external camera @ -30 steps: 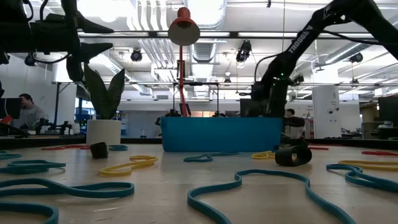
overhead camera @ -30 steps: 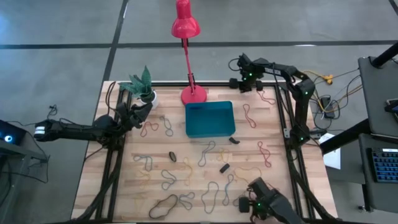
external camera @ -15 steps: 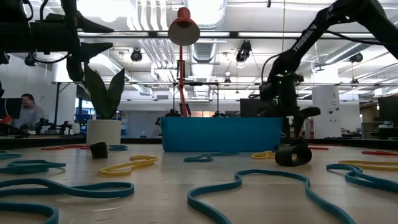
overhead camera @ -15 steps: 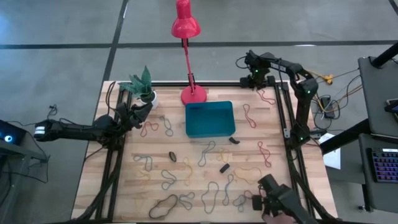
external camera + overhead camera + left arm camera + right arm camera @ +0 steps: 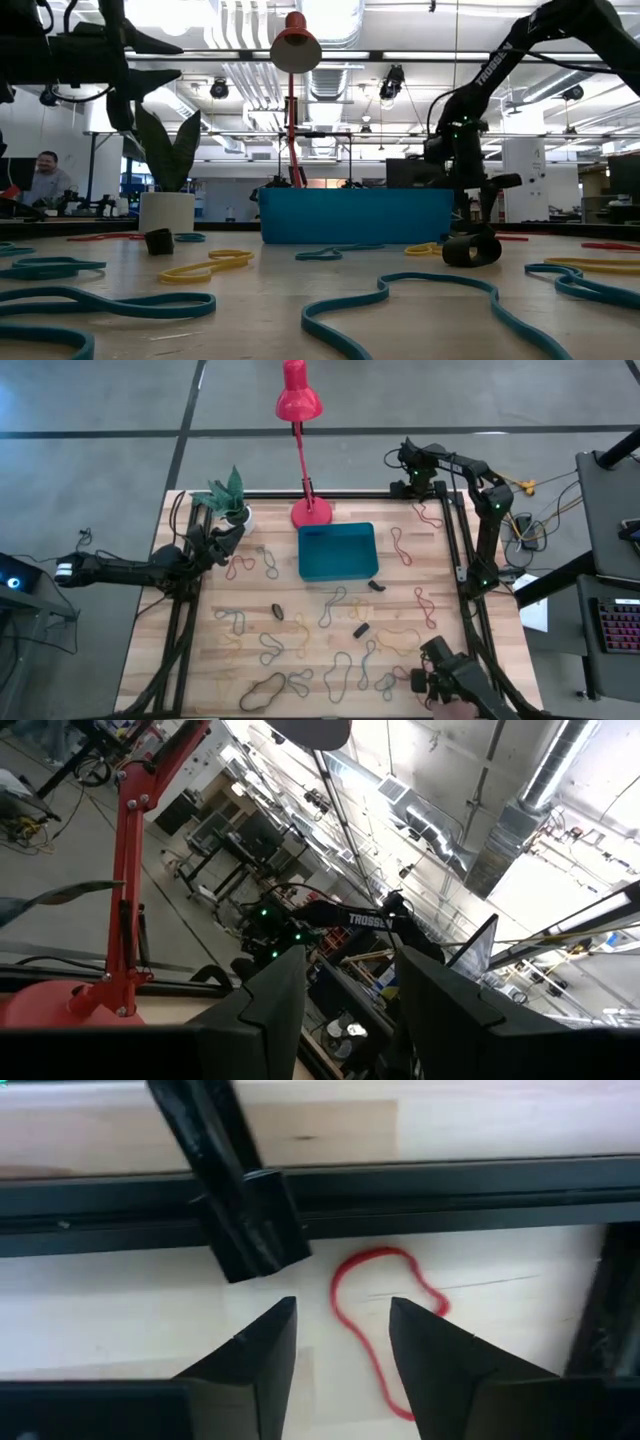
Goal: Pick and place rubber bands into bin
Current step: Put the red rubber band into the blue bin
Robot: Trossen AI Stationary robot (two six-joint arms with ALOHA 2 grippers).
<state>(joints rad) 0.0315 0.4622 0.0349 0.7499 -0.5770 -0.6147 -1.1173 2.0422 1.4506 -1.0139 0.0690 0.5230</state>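
Several rubber bands in mixed colours lie flat across the wooden table (image 5: 300, 660). A red band (image 5: 428, 512) lies near the far right corner. The teal bin (image 5: 338, 550) stands mid-table, its wall (image 5: 355, 215) facing the low view. My right gripper (image 5: 415, 488) hovers open at the far right corner. In its wrist view its fingers (image 5: 342, 1315) stand just short of the red band (image 5: 385, 1330) without touching it. My left gripper (image 5: 228, 532) waits open beside the plant pot, pointing toward the lamp (image 5: 130, 870).
The red lamp's base (image 5: 311, 512) stands behind the bin, and a white plant pot (image 5: 235, 512) is at the far left. Black frame rails (image 5: 400, 1190) run along the far edge. Small black pieces (image 5: 360, 630) lie among the bands. A dark device (image 5: 445, 680) sits at the near right edge.
My right gripper has moved toward the table's right edge along the far rail, ending above the red band by the far right corner. The dark device at the near right edge has shifted toward the right and nearer the edge.
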